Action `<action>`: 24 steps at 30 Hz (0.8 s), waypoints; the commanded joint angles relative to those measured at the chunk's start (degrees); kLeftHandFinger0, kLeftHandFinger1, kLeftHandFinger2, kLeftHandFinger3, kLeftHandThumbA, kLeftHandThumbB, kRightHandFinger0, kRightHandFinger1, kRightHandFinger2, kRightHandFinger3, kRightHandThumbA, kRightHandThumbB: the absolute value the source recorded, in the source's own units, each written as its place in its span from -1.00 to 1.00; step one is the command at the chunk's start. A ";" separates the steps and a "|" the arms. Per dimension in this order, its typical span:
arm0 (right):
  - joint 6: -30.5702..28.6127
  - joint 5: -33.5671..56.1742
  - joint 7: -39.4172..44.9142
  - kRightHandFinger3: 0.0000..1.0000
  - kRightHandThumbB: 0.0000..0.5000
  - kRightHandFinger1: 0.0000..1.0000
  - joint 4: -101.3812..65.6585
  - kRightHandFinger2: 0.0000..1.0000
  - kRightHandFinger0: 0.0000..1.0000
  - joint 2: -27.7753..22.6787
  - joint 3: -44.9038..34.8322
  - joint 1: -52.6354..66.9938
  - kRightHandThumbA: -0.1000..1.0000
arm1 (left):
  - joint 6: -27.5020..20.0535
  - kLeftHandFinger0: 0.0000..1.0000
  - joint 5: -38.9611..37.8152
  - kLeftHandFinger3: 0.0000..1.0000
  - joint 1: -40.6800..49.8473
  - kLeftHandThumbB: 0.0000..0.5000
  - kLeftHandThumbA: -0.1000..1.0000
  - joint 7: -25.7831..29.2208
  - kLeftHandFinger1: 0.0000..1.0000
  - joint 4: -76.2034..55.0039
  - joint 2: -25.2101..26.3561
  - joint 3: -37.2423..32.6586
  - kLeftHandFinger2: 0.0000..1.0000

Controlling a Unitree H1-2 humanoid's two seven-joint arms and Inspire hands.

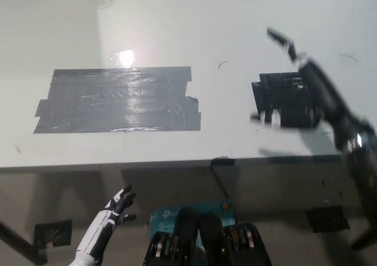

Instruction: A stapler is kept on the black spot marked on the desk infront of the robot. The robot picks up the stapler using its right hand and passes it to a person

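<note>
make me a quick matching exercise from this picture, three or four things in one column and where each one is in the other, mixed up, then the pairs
Things:
1. white left robot hand
2. black right robot hand
3. large grey tape patch
4. blue board

Places:
A. on the desk's left half
B. below the desk's front edge, at lower left
C. over the small black tape square on the desk's right
D. below the desk, bottom middle

Pairs: 1-B, 2-C, 3-A, 4-D
</note>
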 commanded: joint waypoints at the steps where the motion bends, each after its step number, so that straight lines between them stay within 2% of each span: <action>1: -9.36 8.40 -3.72 1.00 0.35 1.00 -32.34 1.00 1.00 4.27 -5.28 18.33 1.00 | -0.40 0.91 -1.04 1.00 -1.88 1.00 1.00 0.83 1.00 -2.16 -0.79 1.36 1.00; 4: -12.26 7.97 -4.17 1.00 0.33 1.00 -30.08 1.00 1.00 5.74 -5.64 21.79 1.00 | -0.99 0.93 -0.95 1.00 -2.73 1.00 1.00 0.74 1.00 -1.31 -0.74 1.32 1.00; 6: -15.80 7.48 -4.74 1.00 0.20 1.00 -26.60 1.00 1.00 7.60 -5.97 24.64 1.00 | -1.58 0.93 -1.15 1.00 -2.65 1.00 1.00 0.58 1.00 -1.01 -0.60 1.38 1.00; 11: -17.44 9.96 -3.31 1.00 0.03 1.00 -18.88 1.00 1.00 11.24 -6.13 29.85 1.00 | -1.79 0.97 -1.37 1.00 -0.58 1.00 1.00 0.81 1.00 -1.73 -0.85 1.62 1.00; 12: -18.22 11.44 -2.38 1.00 -0.26 1.00 -13.77 1.00 1.00 12.62 -6.82 30.97 1.00 | -2.26 1.00 -1.11 1.00 0.02 1.00 1.00 0.85 1.00 -1.72 -0.90 1.51 1.00; 15: -20.90 10.45 -1.60 1.00 -0.43 1.00 -5.55 1.00 1.00 13.91 -7.40 31.66 1.00 | -3.15 1.00 -0.45 1.00 0.86 1.00 1.00 1.00 1.00 -1.51 -0.94 1.28 1.00; 17: -22.07 8.94 -1.29 1.00 -0.20 1.00 -0.27 1.00 1.00 14.38 -7.66 31.64 1.00 | -3.46 1.00 0.20 1.00 1.50 1.00 1.00 1.35 1.00 -1.54 -1.08 1.16 1.00; 19: -22.66 8.23 -0.62 1.00 -0.08 1.00 4.44 1.00 1.00 14.80 -8.04 31.49 1.00 | -4.24 1.00 1.62 1.00 2.50 1.00 1.00 2.21 1.00 -1.78 -1.18 1.03 1.00; 23: -22.19 8.80 0.71 1.00 -0.05 1.00 6.37 1.00 1.00 15.47 -8.47 31.94 1.00 | -5.68 1.00 2.07 1.00 3.49 1.00 1.00 2.96 1.00 -1.57 -1.57 1.43 1.00; 24: -22.58 8.78 1.00 1.00 -0.10 1.00 6.86 1.00 1.00 15.47 -8.47 32.07 1.00 | -6.03 1.00 2.26 1.00 3.73 1.00 1.00 3.17 1.00 -1.47 -1.68 1.52 1.00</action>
